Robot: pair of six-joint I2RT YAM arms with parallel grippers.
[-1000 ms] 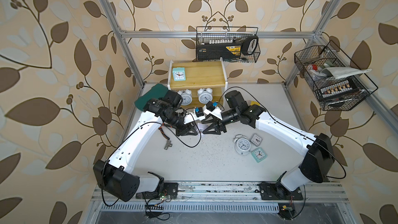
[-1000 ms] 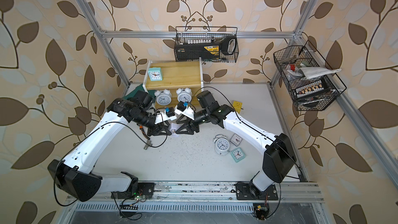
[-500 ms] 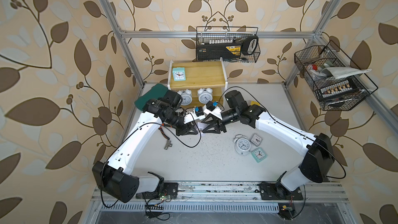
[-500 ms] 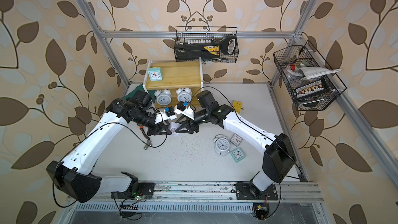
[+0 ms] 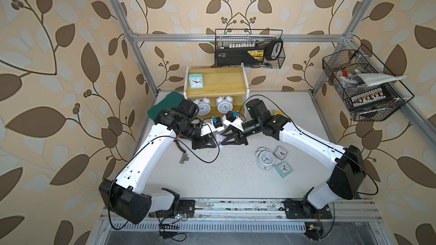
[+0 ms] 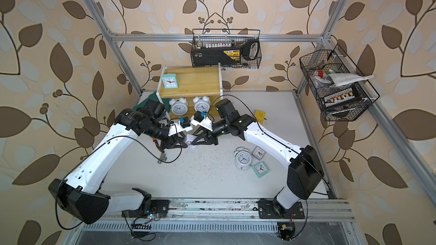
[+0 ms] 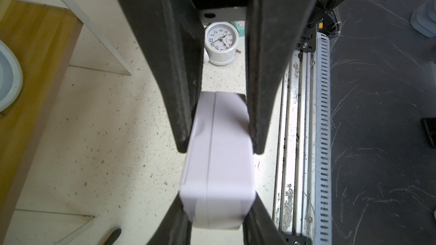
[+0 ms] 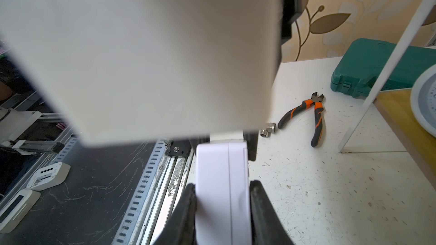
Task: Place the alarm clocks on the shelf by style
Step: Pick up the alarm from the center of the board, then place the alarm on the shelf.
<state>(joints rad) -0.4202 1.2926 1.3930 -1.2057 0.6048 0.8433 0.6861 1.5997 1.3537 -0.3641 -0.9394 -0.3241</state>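
Note:
A pale white-lilac square clock [image 5: 219, 140] hangs above the table between both grippers. My right gripper [image 8: 223, 189] is shut on its far end, fingers [image 7: 184, 114] pressed to both sides. My left gripper [image 7: 218, 210] flanks the near end closely; whether it still presses does not show. On the shelf [image 5: 221, 83], a mint clock [image 5: 196, 81] stands on the top board and two twin-bell clocks [image 5: 203, 107] [image 5: 224, 106] on the lower one. A third twin-bell clock [image 5: 265, 160], a greyish square clock [image 5: 280, 152] and a mint clock [image 5: 284, 169] lie on the table under the right arm.
A teal case [image 5: 165, 104] lies left of the shelf. Orange-handled pliers [image 8: 313, 119] and a metal fitting [image 5: 184, 159] lie under the left arm. A yellow cube [image 6: 260, 115] sits behind the right arm. Black wire baskets [image 5: 250, 53] [image 5: 363, 86] hang on the frame.
The right gripper has closed onto the pale clock that the left gripper holds out. Both arms have stayed almost where they were.

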